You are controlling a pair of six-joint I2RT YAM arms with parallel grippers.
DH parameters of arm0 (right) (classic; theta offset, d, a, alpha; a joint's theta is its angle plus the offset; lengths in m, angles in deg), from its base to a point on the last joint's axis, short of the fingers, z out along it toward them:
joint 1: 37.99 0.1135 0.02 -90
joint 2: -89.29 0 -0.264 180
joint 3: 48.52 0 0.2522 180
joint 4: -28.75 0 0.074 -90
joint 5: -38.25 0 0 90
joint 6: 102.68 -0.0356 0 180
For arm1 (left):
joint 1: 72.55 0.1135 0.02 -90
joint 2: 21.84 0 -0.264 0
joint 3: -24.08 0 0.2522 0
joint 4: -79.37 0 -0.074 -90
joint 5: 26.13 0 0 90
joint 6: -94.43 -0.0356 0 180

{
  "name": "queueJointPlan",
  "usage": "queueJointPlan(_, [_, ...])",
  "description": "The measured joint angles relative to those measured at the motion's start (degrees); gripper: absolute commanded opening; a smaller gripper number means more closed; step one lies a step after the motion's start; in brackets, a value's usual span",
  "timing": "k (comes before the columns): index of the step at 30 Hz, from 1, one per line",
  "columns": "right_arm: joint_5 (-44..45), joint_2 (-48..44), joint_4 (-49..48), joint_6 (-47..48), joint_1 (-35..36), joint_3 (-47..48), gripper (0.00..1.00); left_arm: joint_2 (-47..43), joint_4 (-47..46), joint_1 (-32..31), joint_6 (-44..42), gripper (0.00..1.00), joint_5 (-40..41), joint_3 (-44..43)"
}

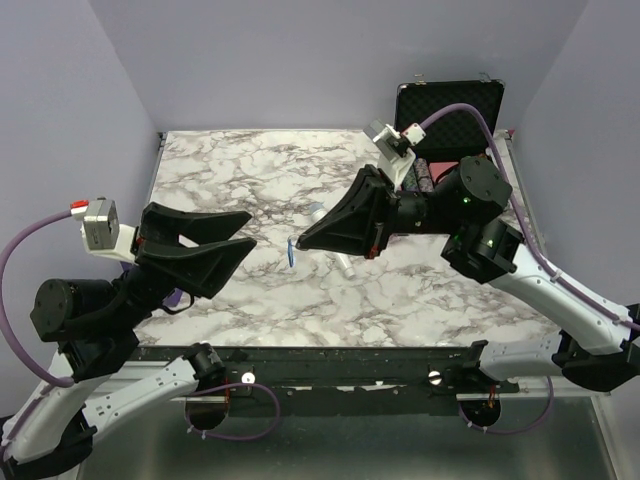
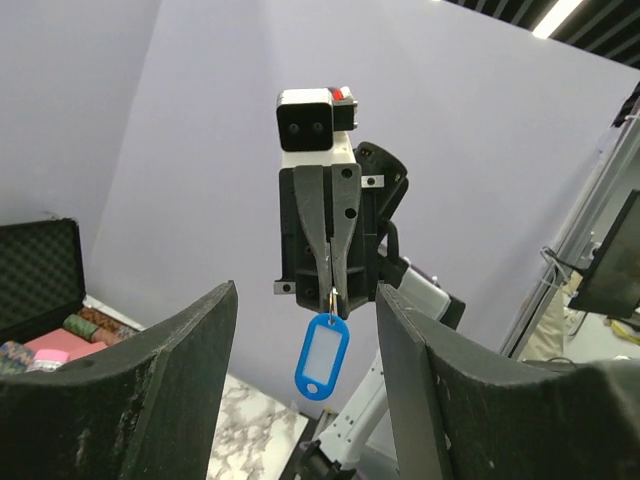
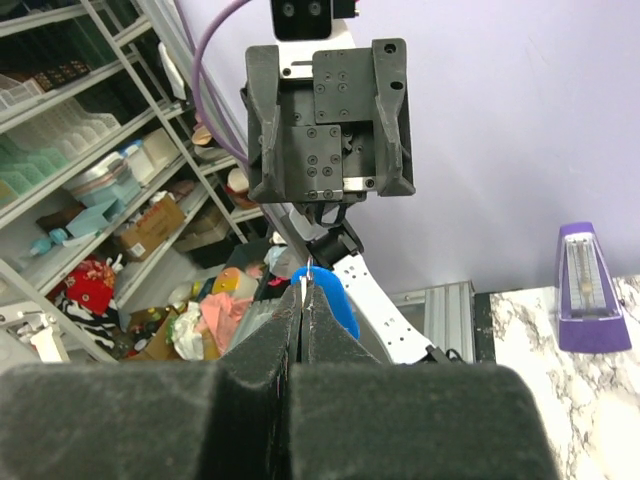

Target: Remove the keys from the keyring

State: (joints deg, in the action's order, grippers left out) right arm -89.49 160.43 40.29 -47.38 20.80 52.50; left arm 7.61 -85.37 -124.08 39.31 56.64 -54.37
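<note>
The blue key tag (image 2: pixel 322 357) hangs from the thin keyring (image 2: pixel 333 303). The ring is pinched at the very tips of the right gripper (image 1: pixel 300 242), whose jaws are pressed together on it. The tag dangles free below those tips, above the table (image 1: pixel 250 170) and touching nothing else. The left gripper (image 1: pixel 252 229) faces it from near by with its jaws spread wide and nothing between them. From the left wrist, the tag and ring show through that gap. Under the right gripper a white-and-grey object (image 1: pixel 345 265) lies on the table, partly hidden. An open black case (image 1: pixel 450 110) sits at the far edge. Both arms are bent, with the grippers raised and pointing at each other over the middle of the table.
</note>
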Motion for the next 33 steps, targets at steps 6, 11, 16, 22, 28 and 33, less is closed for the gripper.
queueJointPlan(6, [-0.6,1.6,-3.4,-1.3,0.0,0.7,0.01,1.8,-4.0,0.0,2.3,0.64,-0.2,0.1])
queueJointPlan(11, [-1.0,2.4,-5.3,-1.9,0.0,0.8,0.01,3.5,-6.1,0.0,3.6,0.63,-1.0,0.6])
queueJointPlan(16, [-1.1,2.7,-6.5,-2.0,0.0,0.8,0.01,4.6,-7.1,0.0,4.5,0.61,-1.4,0.9])
queueJointPlan(22, [-1.1,2.7,-7.1,-1.9,0.0,1.1,0.01,4.9,-8.2,0.0,5.6,0.59,-1.9,2.1])
queueJointPlan(28, [-1.1,2.7,-7.3,-1.9,0.0,1.6,0.01,5.2,-10.4,0.0,7.6,0.56,-3.0,4.2])
queueJointPlan(33, [-1.1,2.9,-7.4,-1.9,0.0,1.6,0.01,6.7,-11.8,0.0,9.3,0.52,-4.4,4.9])
